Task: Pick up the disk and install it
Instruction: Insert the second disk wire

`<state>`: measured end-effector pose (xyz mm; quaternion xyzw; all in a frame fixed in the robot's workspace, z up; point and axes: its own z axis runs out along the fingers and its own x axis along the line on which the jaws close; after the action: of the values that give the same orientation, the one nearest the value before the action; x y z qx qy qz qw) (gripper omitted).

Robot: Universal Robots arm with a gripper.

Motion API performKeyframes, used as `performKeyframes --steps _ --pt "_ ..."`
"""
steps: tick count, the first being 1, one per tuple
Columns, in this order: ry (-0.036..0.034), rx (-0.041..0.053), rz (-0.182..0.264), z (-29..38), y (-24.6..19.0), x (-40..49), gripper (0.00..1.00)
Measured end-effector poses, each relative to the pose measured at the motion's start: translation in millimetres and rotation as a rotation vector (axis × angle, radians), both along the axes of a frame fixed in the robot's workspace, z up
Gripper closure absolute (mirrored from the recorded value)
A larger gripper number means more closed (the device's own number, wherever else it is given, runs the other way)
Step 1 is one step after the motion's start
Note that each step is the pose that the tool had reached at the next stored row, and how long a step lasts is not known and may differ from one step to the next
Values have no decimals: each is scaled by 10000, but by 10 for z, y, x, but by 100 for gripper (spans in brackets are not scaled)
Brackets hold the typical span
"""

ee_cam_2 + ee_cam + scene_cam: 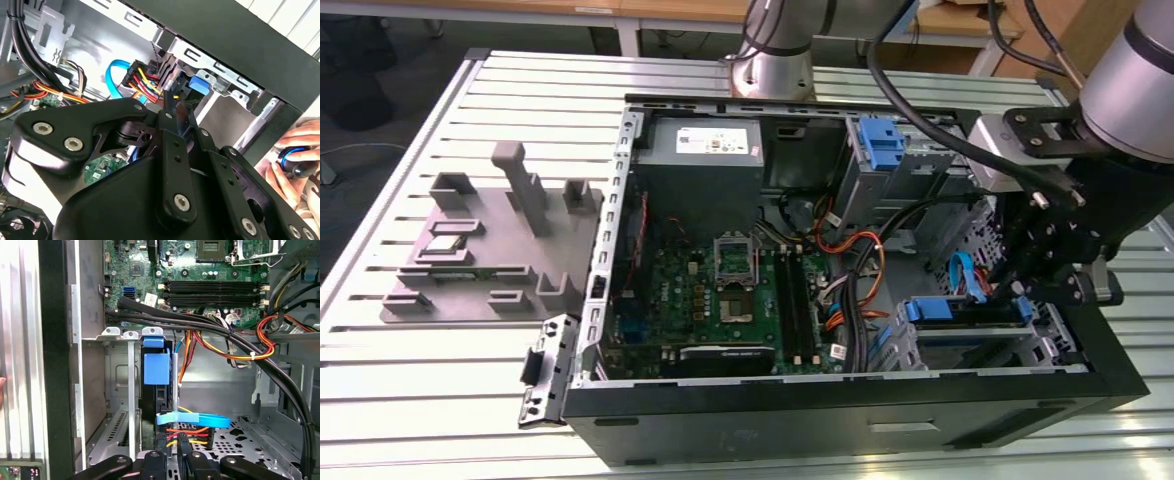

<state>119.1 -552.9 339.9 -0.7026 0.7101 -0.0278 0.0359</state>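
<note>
Gripper (1047,285) fingers look pinched narrow just above the disk (156,385) sitting edge-up in its bay (125,385); press straight, avoiding the cables (192,422) beside the disk.

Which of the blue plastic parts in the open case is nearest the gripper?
The blue-railed carrier in the drive cage at the case's front corner, directly beside the gripper. The other blue bracket stands far back, near the power supply.

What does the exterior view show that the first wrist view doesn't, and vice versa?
Exterior view adds: the grey fixture tray on the slatted table, the power supply, the arm's base. First wrist view adds: the cage's slot dividers and the perforated case floor. Both: motherboard, orange-red wires, flat blue cable, and what looks like the disk in the cage.
</note>
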Motion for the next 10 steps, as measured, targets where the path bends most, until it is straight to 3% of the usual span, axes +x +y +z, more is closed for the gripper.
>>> performKeyframes --steps 10 --pt "0 203 0 -41 0 1 76"
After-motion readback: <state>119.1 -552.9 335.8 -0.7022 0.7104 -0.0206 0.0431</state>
